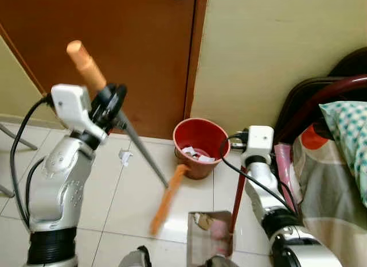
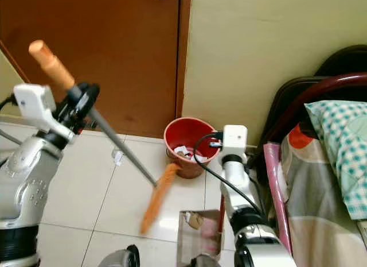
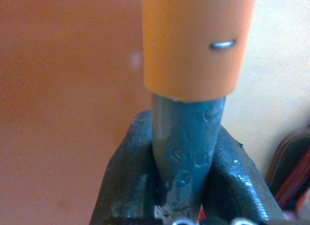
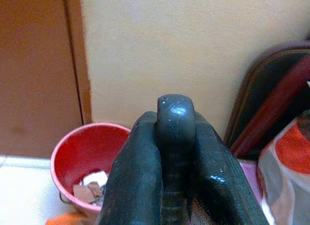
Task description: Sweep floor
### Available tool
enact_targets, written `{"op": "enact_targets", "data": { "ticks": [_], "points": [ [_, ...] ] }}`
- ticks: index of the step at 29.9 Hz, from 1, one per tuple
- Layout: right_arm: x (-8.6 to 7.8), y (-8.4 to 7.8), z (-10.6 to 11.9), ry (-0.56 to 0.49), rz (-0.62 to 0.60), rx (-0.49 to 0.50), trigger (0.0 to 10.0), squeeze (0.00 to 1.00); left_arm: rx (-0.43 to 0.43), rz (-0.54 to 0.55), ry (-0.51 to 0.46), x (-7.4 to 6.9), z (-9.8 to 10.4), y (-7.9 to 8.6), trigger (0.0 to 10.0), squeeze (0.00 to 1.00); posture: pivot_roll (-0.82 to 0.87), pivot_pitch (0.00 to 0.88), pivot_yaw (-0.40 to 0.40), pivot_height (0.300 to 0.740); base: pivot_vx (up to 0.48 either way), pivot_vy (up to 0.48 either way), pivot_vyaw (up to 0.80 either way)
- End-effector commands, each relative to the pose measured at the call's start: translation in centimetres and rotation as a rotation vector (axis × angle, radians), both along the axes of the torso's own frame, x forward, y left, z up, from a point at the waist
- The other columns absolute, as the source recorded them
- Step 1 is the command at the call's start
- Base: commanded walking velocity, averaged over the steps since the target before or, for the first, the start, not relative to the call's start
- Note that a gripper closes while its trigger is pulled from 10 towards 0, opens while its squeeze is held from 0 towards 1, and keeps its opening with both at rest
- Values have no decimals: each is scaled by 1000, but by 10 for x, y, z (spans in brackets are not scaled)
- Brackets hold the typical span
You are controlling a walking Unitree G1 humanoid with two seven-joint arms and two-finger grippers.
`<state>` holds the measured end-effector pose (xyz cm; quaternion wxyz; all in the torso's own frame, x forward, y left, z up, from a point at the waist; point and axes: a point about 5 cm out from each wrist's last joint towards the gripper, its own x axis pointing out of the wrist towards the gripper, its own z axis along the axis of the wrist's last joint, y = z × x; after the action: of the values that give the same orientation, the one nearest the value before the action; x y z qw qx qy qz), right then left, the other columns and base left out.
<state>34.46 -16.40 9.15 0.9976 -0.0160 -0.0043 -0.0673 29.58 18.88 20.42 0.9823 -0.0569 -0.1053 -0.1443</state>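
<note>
Fingers of the left gripper are clamped on the broom shaft just below its orange cap, while the right gripper fingers close around the dustpan handle's dark end. From the red bin, the door rises behind, the bed crowds one side, open tile lies on the other. Broom bristles hang beside the bin; a hasty stroke could tip it and spill its scraps. One paper scrap lies toward the door, with room to sweep.
</note>
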Motion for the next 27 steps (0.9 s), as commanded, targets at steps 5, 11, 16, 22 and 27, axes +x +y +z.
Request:
{"op": "enact_targets", "data": {
  "ticks": [5,11,16,22,27],
  "points": [
    [-10,-9,14,-95,13,106,10000,0,150,79,94,-20,-42,11,10000,0,150,164,-31,740,0,0,0],
    [-22,-14,19,-112,25,136,10000,0,223,97,156,-31,-69,10,10000,0,139,145,-28,740,0,0,0],
    [-40,-18,8,-54,68,188,10000,0,214,76,129,-29,-67,-1,10000,0,131,133,-25,740,0,0,0],
    [-40,-17,11,-54,48,266,10000,0,228,66,118,-26,-68,-3,10000,0,128,119,-12,740,0,0,0],
    [-28,-4,37,-109,89,309,10000,0,332,204,159,-30,-88,26,10000,0,128,120,-11,740,0,0,0]
  ]
}}
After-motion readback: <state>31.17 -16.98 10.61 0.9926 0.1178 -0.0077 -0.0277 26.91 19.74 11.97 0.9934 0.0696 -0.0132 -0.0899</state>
